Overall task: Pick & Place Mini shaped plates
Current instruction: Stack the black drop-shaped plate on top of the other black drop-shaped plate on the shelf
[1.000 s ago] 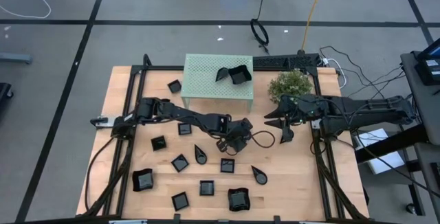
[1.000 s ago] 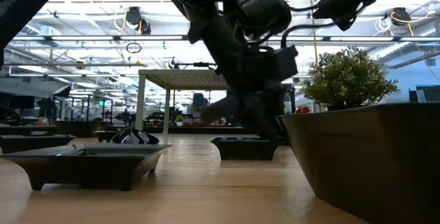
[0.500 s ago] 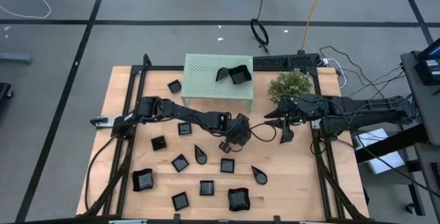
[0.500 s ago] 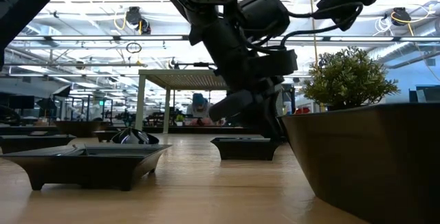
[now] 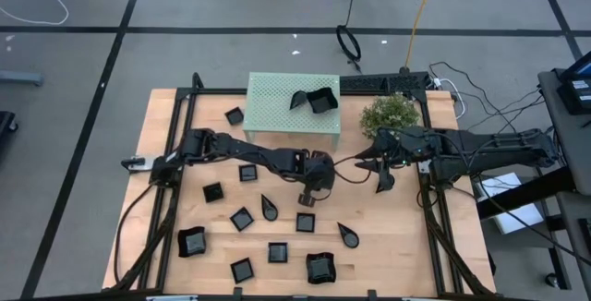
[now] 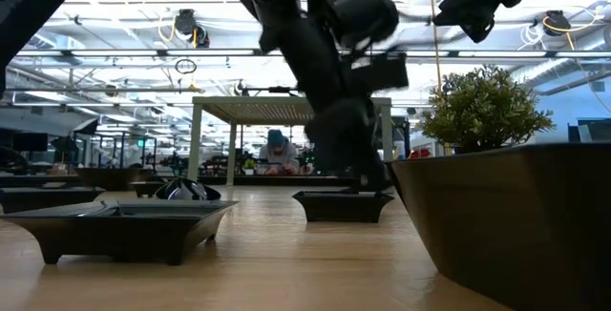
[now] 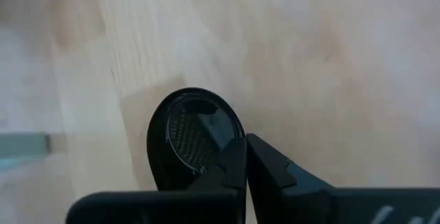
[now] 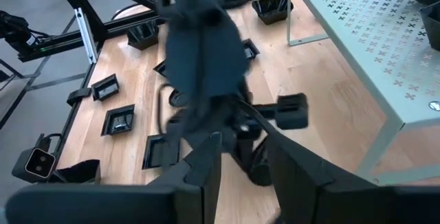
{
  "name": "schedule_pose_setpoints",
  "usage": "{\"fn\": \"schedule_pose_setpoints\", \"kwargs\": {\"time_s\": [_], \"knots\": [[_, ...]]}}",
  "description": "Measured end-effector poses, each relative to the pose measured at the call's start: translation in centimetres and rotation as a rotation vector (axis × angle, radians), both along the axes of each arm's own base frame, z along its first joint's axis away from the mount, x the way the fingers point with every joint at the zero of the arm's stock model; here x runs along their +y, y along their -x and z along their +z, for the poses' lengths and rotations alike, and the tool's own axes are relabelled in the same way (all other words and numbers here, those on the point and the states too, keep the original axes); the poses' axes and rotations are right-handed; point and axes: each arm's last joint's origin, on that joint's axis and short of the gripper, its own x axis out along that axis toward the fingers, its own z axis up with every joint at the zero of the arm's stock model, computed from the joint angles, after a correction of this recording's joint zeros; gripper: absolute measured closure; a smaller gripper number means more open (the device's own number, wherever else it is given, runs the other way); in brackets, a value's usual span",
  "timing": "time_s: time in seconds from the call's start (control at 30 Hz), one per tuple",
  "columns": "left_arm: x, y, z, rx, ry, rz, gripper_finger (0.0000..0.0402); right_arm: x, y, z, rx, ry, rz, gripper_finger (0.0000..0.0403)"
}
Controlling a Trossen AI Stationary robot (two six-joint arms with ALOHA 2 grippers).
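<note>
Tabletop (image 5: 406, 246): pale blond wood, faint straight grain, framed by black rails. Floor (image 5: 185, 6) around it: grey, crossed by dark lines.

Mini shaped plates (image 5: 242, 218): glossy black throughout. The teardrop plate (image 7: 189, 138) in the left wrist view is black with a fine mesh-like texture in its well and pale reflections on the gloss.

Stand (image 5: 277, 107): mint green, regular pattern of small cross-shaped perforations over the top.

Plant (image 5: 390, 112): mottled green foliage, lighter at the tips; its pot (image 6: 516, 220) is hidden in the low view.

Left claw (image 5: 308, 196) and right claw (image 5: 379, 174): matt black, like both arms.

Cables: one yellow cable (image 5: 417, 10), others black, a white cable (image 5: 37, 6) at the floor's far corner.
</note>
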Motion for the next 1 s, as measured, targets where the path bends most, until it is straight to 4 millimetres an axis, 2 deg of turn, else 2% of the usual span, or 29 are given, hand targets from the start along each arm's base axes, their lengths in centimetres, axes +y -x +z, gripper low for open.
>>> {"fn": "schedule_pose_setpoints", "kwargs": {"time_s": [0.17, 0.3, 0.4, 0.57, 0.67, 0.8, 0.9, 1.0], "knots": [[-0.7, 0.5, 3.2, -0.064, 0.059, 0.057, 0.0396, 0.0, 0.0, 0.0, 0.004, 0.001, 0.002, 0.0298], [-0.5, 1.3, 6.7, -0.144, 0.144, 0.169, 0.0399, 0.0, 0.3, 0.3, -0.020, 0.005, 0.008, 0.0298], [-0.2, 2.2, 9.3, -0.204, 0.204, 0.276, 0.0395, 0.0, 1.0, 0.8, -0.053, 0.040, 0.021, 0.0298], [0.8, 4.2, 13.9, -0.323, 0.186, 0.424, 0.0398, 0.0, 2.8, 1.6, -0.111, 0.087, 0.043, 0.0298], [1.9, 5.5, 16.3, -0.399, 0.185, 0.532, 0.0393, -0.1, 3.7, 2.1, -0.150, 0.096, 0.045, 0.0298], [4.5, 7.5, 19.1, -0.491, 0.185, 0.703, 0.0398, -0.1, 4.6, 2.5, -0.186, 0.109, 0.029, 0.0298], [6.9, 8.4, 19.6, -0.509, 0.201, 0.821, 0.0394, -0.2, 5.0, 2.7, -0.204, 0.131, 0.019, 0.0298], [9.3, 8.9, 19.2, -0.493, 0.230, 0.919, 0.0397, -0.2, 5.2, 2.7, -0.210, 0.140, 0.021, 0.0298]]}}
